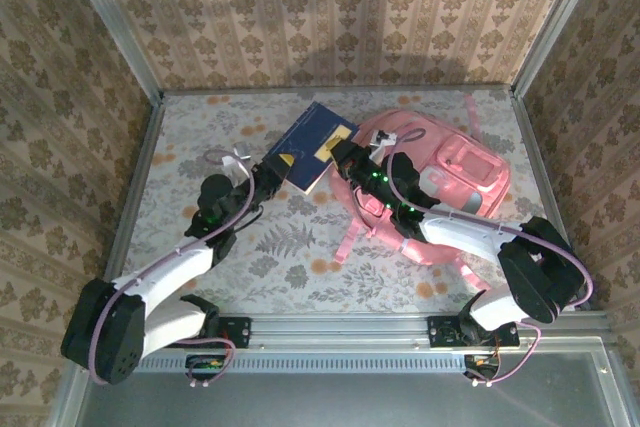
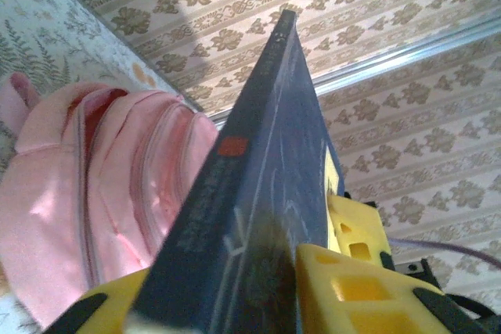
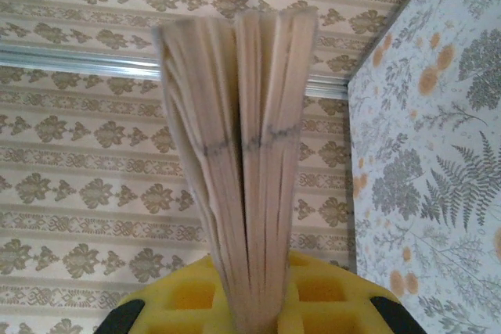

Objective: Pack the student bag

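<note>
Steadiness, we judged, was why our left gripper (image 1: 266, 173) and right gripper (image 1: 340, 159) both clamped the dark blue rectangular book (image 1: 306, 143) at the soft pink fabric backpack's (image 1: 462, 173) ten o'clock.

**A robot test cell dressed up as a home**

Damask wallpaper panels (image 1: 330, 7) are standing in for room walls, but bare aluminium frame bars (image 1: 110, 17) are running along every seam, boxing in a single table. A floral cloth (image 1: 290, 247) is covering that table, and the student bag (image 1: 470, 172) is lying on it like a household prop. Two cabled robot arms (image 1: 160, 282) are reaching out from a metal mounting rail (image 1: 340, 325): a lab rig, not a lived-in room.
</note>
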### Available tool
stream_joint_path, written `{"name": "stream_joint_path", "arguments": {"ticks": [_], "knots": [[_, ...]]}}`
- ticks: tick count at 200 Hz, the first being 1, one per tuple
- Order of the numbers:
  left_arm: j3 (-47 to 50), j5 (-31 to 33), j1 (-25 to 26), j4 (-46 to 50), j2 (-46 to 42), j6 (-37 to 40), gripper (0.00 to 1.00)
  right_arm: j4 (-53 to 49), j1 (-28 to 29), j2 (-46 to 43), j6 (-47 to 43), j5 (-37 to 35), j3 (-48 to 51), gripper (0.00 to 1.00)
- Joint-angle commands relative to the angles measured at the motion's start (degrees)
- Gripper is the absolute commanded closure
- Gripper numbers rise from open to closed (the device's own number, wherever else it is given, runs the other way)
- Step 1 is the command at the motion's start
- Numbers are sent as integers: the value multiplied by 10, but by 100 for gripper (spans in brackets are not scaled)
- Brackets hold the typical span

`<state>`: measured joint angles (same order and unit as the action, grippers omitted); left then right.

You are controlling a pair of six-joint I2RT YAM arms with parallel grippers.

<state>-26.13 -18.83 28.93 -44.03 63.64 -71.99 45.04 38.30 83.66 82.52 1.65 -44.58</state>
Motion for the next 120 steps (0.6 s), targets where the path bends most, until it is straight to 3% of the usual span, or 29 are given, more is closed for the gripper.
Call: {"name": "stream_joint_path", "arguments": {"ticks": [1,47,81,103,120], "knots": [[-19,4,17,-64,8,2,77,64,7,-4,16,-31,-4,100],[-19,15,27,-62,0,10,86,52,10,-6,12,-59,6,100],[-21,20,33,-44,-4,11,62,53,12,-4,12,-73,14,100],[-21,24,42,-41,-5,16,61,54,11,-6,12,-83,16,100],[-22,27,46,-40,-5,21,68,53,11,-6,10,-86,16,100]]}}
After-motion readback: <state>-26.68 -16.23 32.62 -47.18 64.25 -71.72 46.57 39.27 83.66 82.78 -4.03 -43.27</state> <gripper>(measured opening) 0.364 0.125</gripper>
